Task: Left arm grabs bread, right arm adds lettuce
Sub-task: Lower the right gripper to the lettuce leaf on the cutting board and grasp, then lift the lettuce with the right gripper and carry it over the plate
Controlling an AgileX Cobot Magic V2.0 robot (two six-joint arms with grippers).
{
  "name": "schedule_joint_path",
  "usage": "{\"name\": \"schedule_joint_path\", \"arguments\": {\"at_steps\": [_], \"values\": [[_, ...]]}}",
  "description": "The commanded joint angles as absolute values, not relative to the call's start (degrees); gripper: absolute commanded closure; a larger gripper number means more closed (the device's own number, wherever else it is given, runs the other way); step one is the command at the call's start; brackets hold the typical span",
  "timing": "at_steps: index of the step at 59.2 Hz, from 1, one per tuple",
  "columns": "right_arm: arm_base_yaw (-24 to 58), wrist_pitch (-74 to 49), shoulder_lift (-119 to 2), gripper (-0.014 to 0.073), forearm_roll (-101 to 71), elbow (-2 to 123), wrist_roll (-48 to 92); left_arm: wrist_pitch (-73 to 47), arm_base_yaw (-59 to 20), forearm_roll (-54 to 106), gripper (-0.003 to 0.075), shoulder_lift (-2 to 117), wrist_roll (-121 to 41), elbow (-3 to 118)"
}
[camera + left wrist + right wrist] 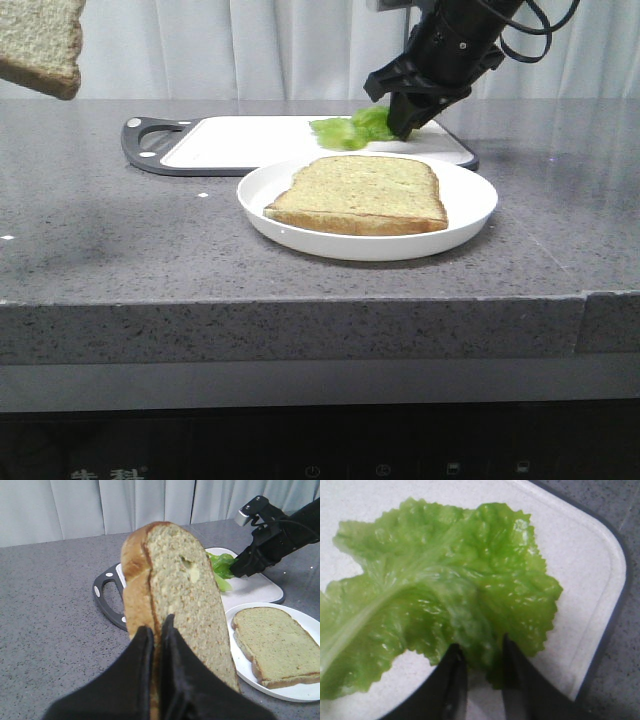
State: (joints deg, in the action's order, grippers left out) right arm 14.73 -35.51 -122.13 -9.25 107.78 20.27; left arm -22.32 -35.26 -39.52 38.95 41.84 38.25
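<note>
**Operator:** Where is the bread [182, 605], and which way does it run?

**Desk:** Your left tool [156, 645] is clamped on the thick wholemeal slice by one edge, a finger [137, 675] on either face. In the left wrist view the slice stands on edge, its long axis running straight out from the fingertips, rounded crust end farthest from them. In the front view [40, 45] it hangs well above the grey counter [100, 220] at the far left, tilted.

**Operator:** And the lettuce [440, 590]?

**Desk:** It lies flat on the white cutting board [250, 145] behind the white plate [470, 215]. Your right tool [480, 667] has closed on the leaf's ruffled edge; the pale midrib runs away from the fingers, toward the board's handle end. The leaf touches the board.

**Operator:** What is on the plate?

**Desk:** A second, flatter slice [360, 195], lying flat and bare, well apart from the raised bread.
</note>
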Motion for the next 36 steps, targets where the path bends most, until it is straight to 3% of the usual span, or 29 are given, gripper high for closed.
{"name": "schedule_joint_path", "arguments": {"at_steps": [1,2,23,36], "values": [[14.6,-33.4,-118.4,0.0645,-9.2,110.0,20.9,-18.7,-35.4,-40.1,0.0741,38.9,42.6,39.9],[14.6,-33.4,-118.4,0.0671,-9.2,110.0,20.9,-18.7,-35.4,-40.1,0.0741,38.9,42.6,39.9],[14.7,-35.0,-112.1,0.0654,-12.7,109.0,20.9,-18.7,-35.4,-40.1,0.0741,38.9,42.6,39.9],[17.6,-29.0,-100.4,0.0654,-13.4,95.3,22.4,-18.7,-35.4,-40.1,0.0741,38.9,42.6,39.9]]}}
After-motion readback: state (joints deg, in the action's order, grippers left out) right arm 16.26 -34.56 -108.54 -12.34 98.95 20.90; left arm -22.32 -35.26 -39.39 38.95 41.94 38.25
